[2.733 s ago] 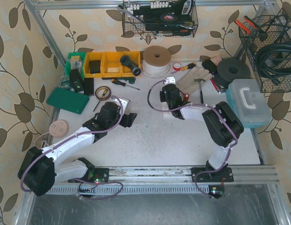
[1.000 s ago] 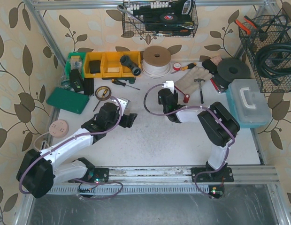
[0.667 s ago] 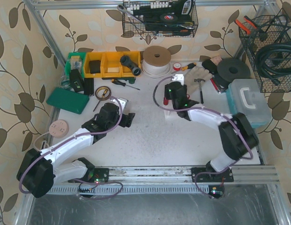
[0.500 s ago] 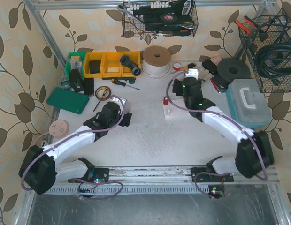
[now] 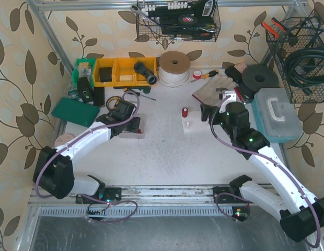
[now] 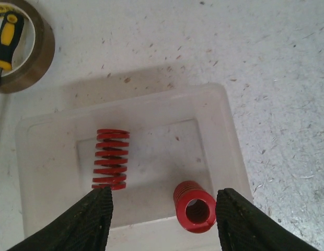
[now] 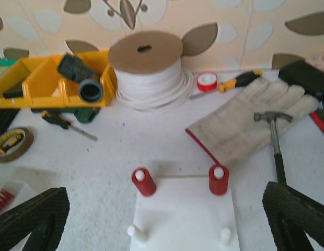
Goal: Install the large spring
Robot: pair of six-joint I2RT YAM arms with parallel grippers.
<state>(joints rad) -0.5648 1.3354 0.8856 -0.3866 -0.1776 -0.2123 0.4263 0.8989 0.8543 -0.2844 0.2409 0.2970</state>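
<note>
A clear tray (image 6: 224, 130) on the table (image 6: 282, 78) holds two red springs. The side-lying spring (image 6: 111, 159) shows flat, evenly spaced coils; the end-on spring (image 6: 194, 205) shows mostly its round bore (which one is the large one is hard to judge from this angle). The left gripper (image 6: 163, 212) hangs over the tray, jaws apart, with the end-on spring between them, close to one finger. The right gripper (image 7: 164, 214) is spread wide, holding nothing, facing the white peg base (image 7: 204, 219), whose rear pegs carry mounted springs (image 7: 143, 181). The tray's near edge is cut off.
</note>
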